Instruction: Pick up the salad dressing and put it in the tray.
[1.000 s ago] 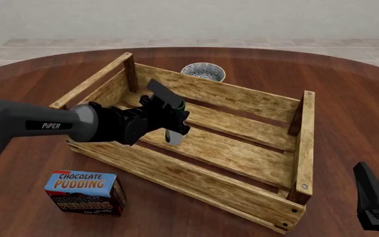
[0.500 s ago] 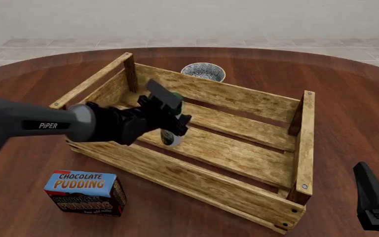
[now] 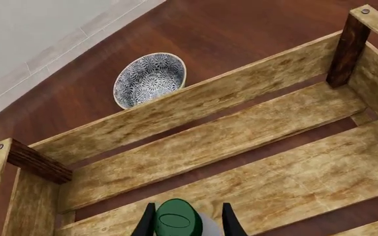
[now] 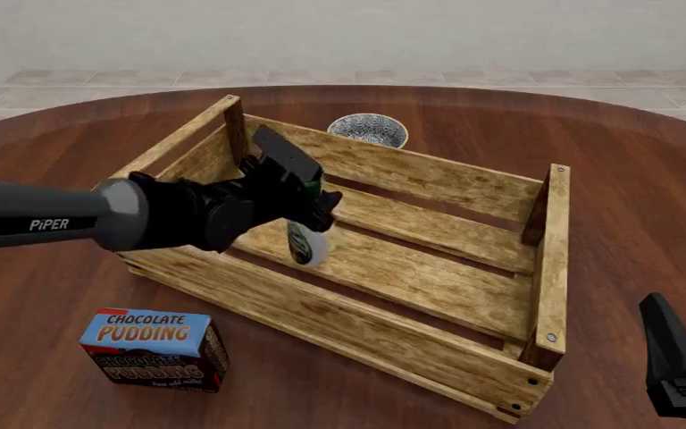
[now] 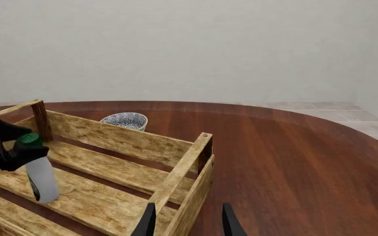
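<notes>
The salad dressing (image 4: pixel 306 243), a slim white bottle with a dark green cap, stands upright on the slatted floor of the tray (image 4: pixel 379 338), near its left end. My left gripper (image 4: pixel 312 191) is open, its fingers flanking the cap (image 3: pixel 175 220) with a little room on each side. The right wrist view shows the salad dressing (image 5: pixel 43 179) standing on the tray (image 5: pixel 175 176) floor with the dark left gripper (image 5: pixel 8 142) around its top. Off the tray's right corner, my right gripper (image 4: pixel 674 357) hangs open and holds nothing (image 5: pixel 187 222).
A patterned round bowl (image 4: pixel 367 130) sits just behind the tray's back wall. A blue chocolate pudding box (image 4: pixel 153 349) lies on the table in front of the tray's left end. Dark corner posts (image 3: pixel 346 49) rise above the tray's walls.
The bottle has come down from a tilted hang to standing upright on the tray floor. The left gripper has opened around its cap, and the left arm has drawn back to the left.
</notes>
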Controlling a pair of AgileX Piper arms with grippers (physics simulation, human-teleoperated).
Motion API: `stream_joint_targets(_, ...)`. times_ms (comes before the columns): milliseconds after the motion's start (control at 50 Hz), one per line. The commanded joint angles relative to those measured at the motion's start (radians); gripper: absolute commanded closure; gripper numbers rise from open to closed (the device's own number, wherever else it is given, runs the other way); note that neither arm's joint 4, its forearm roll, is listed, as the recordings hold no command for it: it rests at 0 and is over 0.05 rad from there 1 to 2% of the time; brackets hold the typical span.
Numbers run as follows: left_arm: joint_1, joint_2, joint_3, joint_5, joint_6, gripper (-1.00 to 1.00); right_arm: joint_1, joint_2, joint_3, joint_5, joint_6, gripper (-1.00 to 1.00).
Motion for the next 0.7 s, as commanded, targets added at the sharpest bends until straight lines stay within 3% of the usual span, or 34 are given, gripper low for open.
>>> stream_joint_targets(20,0.002,-0.043,0.002,0.016,0.003,-1.0,0.0,0.0,0.0,0.0,0.0,-1.0)
stream_joint_targets(700,0.014,-0.212,-0.01,0.089,0.004,-1.0,0.0,0.0,0.0,0.0,0.0,-1.0)
